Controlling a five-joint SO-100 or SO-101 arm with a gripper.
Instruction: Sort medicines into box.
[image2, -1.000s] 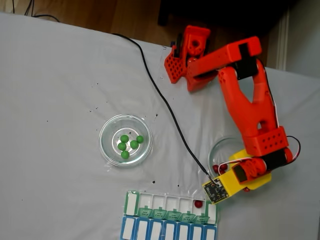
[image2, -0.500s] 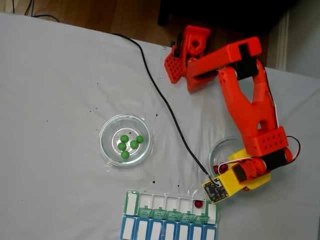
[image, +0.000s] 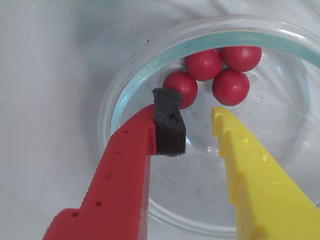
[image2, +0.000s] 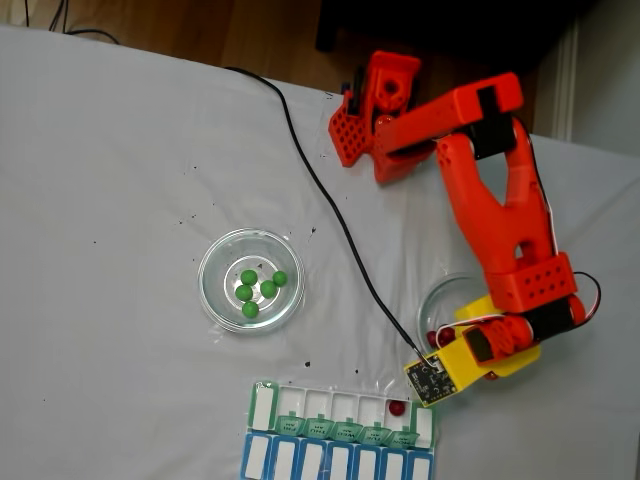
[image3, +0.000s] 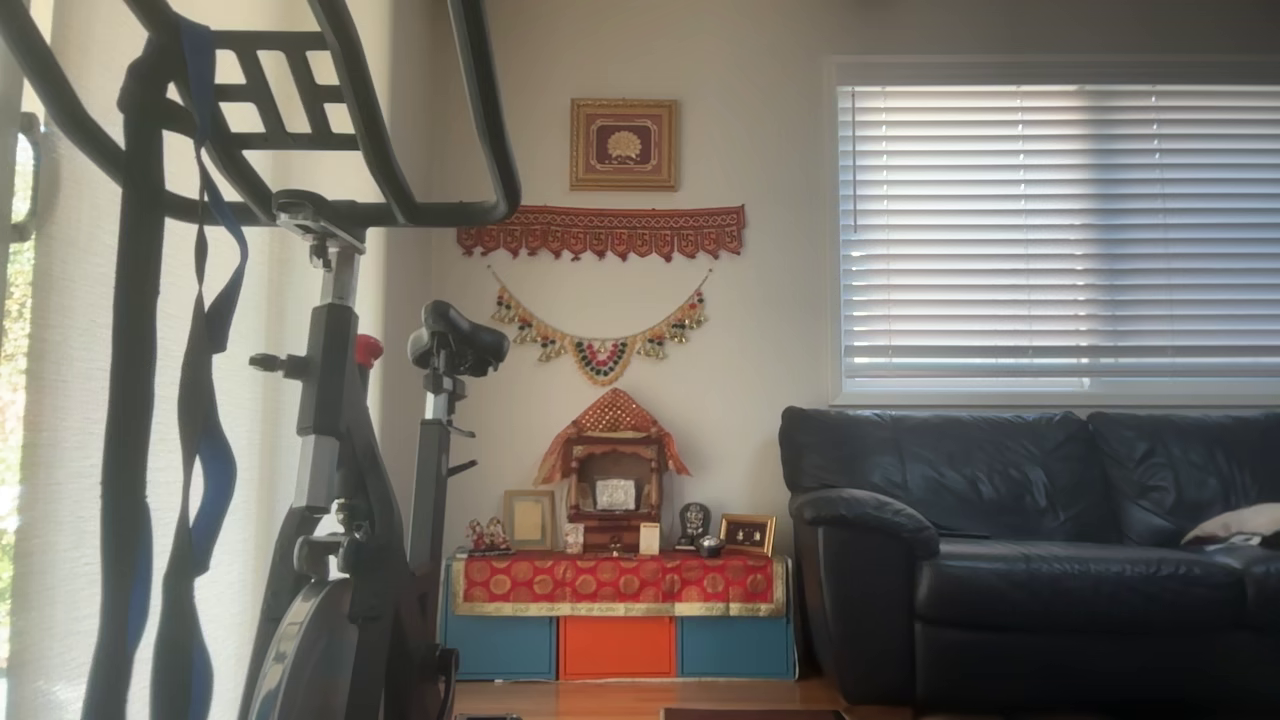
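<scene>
My tool (image: 192, 117) points down with its jaws parted — a red finger (image: 120, 175) on the left of the wrist view, tipped with a dark foam pad (image: 169, 122), and a yellow toothed finger (image: 252, 175) on the right, nothing between them. In the fixed view my orange arm (image2: 495, 215) reaches from its base (image2: 375, 105) at the top, folds at the elbow and runs down to the yellow wrist (image2: 480, 355) — the tool end sits low on the right.
</scene>
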